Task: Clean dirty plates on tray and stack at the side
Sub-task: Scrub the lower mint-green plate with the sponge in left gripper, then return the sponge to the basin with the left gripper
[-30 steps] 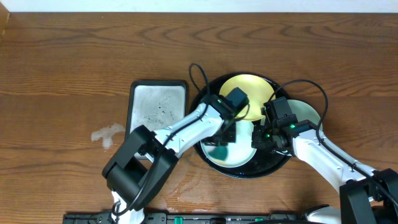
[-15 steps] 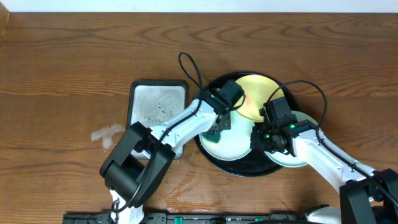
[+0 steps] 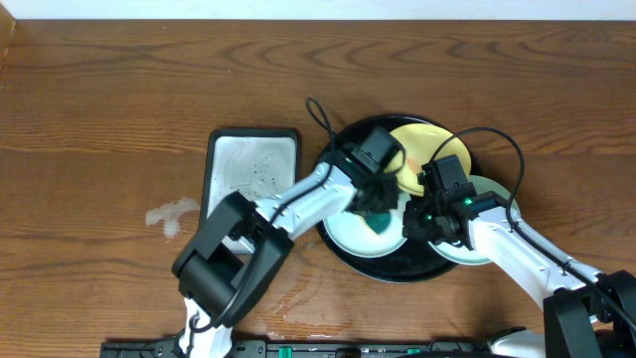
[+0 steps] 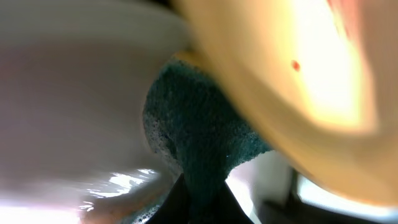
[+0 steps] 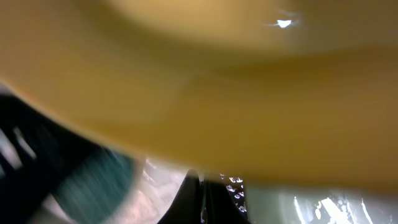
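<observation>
Both wrist views were blurred, yet the left one showed my left claw clenching a porous teal sponge beside the glossy yellow plate; my right claw's grip I couldn't tell.

Overhead, the left arm covers parts of the yellow plate and pale plate, and both grippers' fingers lie hidden under their wrists. Both wrist views are blurred: the yellow plate runs off the frame, the sponge is cut off below, and the jaw gap of the right gripper cannot be read.
</observation>
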Controlling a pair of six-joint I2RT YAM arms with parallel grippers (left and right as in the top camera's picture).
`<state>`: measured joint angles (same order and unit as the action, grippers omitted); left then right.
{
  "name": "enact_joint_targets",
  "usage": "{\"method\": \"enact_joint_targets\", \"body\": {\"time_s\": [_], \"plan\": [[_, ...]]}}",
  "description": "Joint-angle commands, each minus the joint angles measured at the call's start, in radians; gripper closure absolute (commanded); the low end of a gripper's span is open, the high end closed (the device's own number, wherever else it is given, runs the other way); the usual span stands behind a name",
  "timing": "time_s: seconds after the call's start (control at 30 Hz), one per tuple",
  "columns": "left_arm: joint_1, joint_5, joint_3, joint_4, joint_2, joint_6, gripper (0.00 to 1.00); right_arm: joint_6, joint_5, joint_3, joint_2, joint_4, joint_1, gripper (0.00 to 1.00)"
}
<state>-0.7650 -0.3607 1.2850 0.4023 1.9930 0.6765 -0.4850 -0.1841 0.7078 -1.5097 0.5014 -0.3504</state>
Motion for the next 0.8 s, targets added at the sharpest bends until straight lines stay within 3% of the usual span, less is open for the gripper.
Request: {"method": "enact_joint_targets", "body": {"time_s": [0.0,0.27,0.57,0.77], "plan": [[-0.063,-0.183,-0.011,0.008,0.045,-0.018,0.93,0.037,0.023,-0.006,-0.009,0.011,-0.004,0.99],[-0.003,-0.133,-0.011,0.09,0.037,-0.018,0.93,0.037,0.023,-0.006,-0.009,0.014,-0.004,0.99],[0.082,0.309,-0.01,0.275,-0.128,-0.067,0.93,0.038,0.036,-0.006,-0.009,0.022,-0.004,0.99],[0.09,0.37,-0.01,0.279,-0.306,-0.108,0.93,0.062,0.082,-0.006,-0.009,0.019,-0.004,0.99]]}}
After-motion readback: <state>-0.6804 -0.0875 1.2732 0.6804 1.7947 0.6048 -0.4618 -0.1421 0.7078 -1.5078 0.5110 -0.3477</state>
